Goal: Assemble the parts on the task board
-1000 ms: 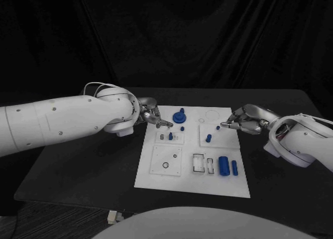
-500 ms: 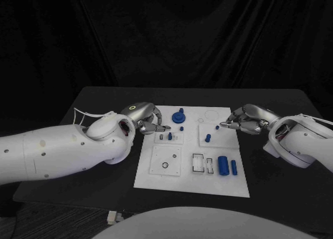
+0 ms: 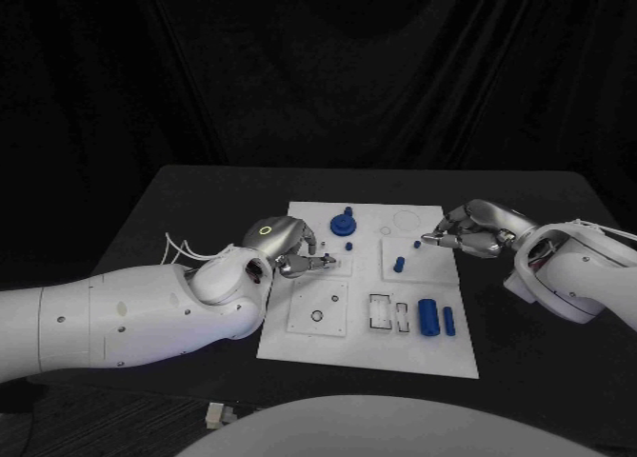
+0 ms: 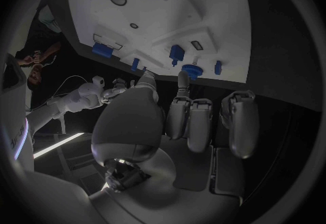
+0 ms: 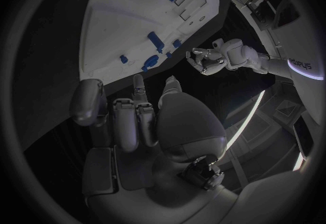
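White arms point(image 3: 126, 314), silver fingers point(image 4: 189, 120)

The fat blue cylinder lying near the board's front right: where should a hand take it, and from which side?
Judging by its pose, grip the blue cylinder across its middle, from above. It lies flat, long axis front to back, with a thinner blue rod close on its right. The right hand looks nearer.

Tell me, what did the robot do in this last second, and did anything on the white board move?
The left arm swung down toward the robot's body, and its left hand slid nearer along the task board's left edge, fingers curled in, nothing visibly held. The right hand stayed at the board's far right side. The blue parts, such as the round one and the large cylinder, lie where they were.
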You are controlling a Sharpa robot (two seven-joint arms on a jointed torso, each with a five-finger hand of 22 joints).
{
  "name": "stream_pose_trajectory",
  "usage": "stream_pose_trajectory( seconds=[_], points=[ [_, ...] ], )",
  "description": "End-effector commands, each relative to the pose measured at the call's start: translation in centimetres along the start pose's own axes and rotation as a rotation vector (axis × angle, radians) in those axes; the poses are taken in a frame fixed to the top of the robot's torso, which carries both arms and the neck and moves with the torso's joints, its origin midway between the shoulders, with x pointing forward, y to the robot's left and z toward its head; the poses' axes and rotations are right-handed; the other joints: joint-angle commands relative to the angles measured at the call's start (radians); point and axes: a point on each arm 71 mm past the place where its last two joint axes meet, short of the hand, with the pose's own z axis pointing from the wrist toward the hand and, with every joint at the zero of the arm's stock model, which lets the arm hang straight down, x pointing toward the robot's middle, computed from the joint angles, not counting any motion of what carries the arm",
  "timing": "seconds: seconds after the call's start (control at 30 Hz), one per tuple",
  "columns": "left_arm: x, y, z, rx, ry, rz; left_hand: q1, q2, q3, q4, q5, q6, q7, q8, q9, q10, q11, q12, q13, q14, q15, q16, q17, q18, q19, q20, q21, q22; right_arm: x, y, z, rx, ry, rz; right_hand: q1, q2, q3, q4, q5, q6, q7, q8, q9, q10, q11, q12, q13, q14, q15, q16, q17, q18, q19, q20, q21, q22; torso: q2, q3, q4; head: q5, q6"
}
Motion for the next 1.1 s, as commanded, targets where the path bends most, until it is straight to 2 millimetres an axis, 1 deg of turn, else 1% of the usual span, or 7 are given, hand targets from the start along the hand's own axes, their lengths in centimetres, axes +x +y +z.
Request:
stream_pose_trajectory(
  seconds=[0.03,0.07,0.17,0.27,0.4,0.83,1.1],
  points=[
    [0.3,-0.3,0.0,0.007,-0.070,0.011,-0.010,-0.016,0.036,0.000,-0.012,0.012,-0.004,0.014,0.000,0.014,-0.009,0.007,0.097,0.080,-0.008,0.007,0.197,0.003,0.029,-0.008,0.006,0.207,0.0,0.1,0.0,-0.006,-0.016,0.001,-0.001,0.006,-0.006,0.002,0.003,0.000,-0.005,0.004,0.001,0.092,-0.010,-0.003,0.247,0.067,-0.007,-0.003,0.103,0.017,-0.001,-0.004,-0.003,0.111,0.000,0.0001,-0.0002,-0.002,0.000],
    [0.5,-0.4,0.0,0.007,-0.068,0.012,-0.010,-0.017,0.040,0.000,-0.012,0.014,-0.005,0.017,0.001,0.014,-0.010,0.007,0.096,0.080,-0.009,0.006,0.197,0.003,0.029,-0.009,0.006,0.207,0.0,0.1,0.0,-0.006,-0.016,0.001,-0.001,0.006,-0.006,0.002,0.003,0.000,-0.005,0.004,0.001,0.092,-0.010,-0.003,0.247,0.067,-0.007,-0.003,0.103,0.017,-0.001,-0.004,-0.003,0.111,0.000,0.0001,-0.0002,-0.002,0.000],
    [1.4,-0.7,0.1,0.007,-0.053,0.018,-0.014,-0.026,0.071,0.000,-0.002,0.035,-0.016,0.052,0.027,0.021,-0.019,0.013,0.103,0.084,-0.016,0.014,0.205,0.002,0.034,-0.015,0.009,0.208,0.0,0.1,-0.1,-0.006,-0.016,0.002,-0.001,0.006,-0.006,0.002,0.003,0.000,-0.005,0.004,0.001,0.092,-0.010,-0.003,0.247,0.067,-0.007,-0.003,0.103,0.017,-0.001,-0.004,-0.003,0.111,0.000,0.0003,0.0000,-0.002,0.000],
    [1.8,-0.8,0.2,0.008,-0.045,0.035,-0.019,-0.027,0.076,0.000,0.001,0.037,-0.018,0.059,0.035,0.022,-0.021,0.013,0.104,0.084,-0.018,0.013,0.204,0.002,0.034,-0.017,0.009,0.208,0.1,0.1,0.0,-0.007,-0.016,0.002,-0.001,0.006,-0.006,0.002,0.003,0.000,-0.005,0.004,0.001,0.092,-0.010,-0.003,0.247,0.067,-0.007,-0.003,0.103,0.017,-0.001,-0.004,-0.003,0.111,-0.001,0.0004,0.0005,-0.001,0.000],
    [2.3,-1.1,0.4,0.009,-0.032,0.053,-0.033,-0.031,0.086,0.001,0.002,0.041,-0.024,0.088,0.068,0.024,-0.026,0.014,0.105,0.085,-0.023,0.013,0.205,0.002,0.035,-0.022,0.007,0.208,0.1,0.1,0.0,-0.008,-0.017,0.002,-0.001,0.006,-0.006,0.002,0.003,0.000,-0.005,0.004,0.001,0.092,-0.010,-0.003,0.247,0.067,-0.007,-0.003,0.103,0.017,-0.001,-0.004,-0.003,0.111,0.000,0.0002,0.0001,-0.003,0.000],
    [2.8,-1.4,0.9,0.006,-0.020,0.070,-0.044,-0.030,0.095,0.000,0.007,0.040,-0.030,0.112,0.100,0.027,-0.031,0.017,0.110,0.086,-0.026,0.013,0.206,0.002,0.037,-0.025,0.007,0.209,0.1,0.1,0.0,-0.008,-0.018,0.003,-0.001,0.006,-0.007,0.002,0.004,0.000,-0.006,0.005,0.001,0.092,-0.010,-0.004,0.247,0.067,-0.007,-0.003,0.103,0.017,-0.001,-0.004,-0.003,0.112,0.000,0.0004,0.0004,-0.004,0.000],
    [3.0,-1.3,1.1,-0.007,-0.010,0.081,-0.035,-0.026,0.107,-0.001,0.029,0.032,-0.036,0.148,0.155,0.030,-0.036,0.020,0.114,0.086,-0.031,0.013,0.206,0.001,0.039,-0.030,0.006,0.209,0.1,0.2,-0.1,-0.008,-0.018,0.003,-0.001,0.006,-0.007,0.002,0.004,0.000,-0.006,0.005,0.001,0.092,-0.010,-0.004,0.247,0.067,-0.007,-0.003,0.103,0.017,-0.001,-0.004,-0.003,0.112,0.000,0.0001,0.0002,-0.006,0.000]
  ],
)
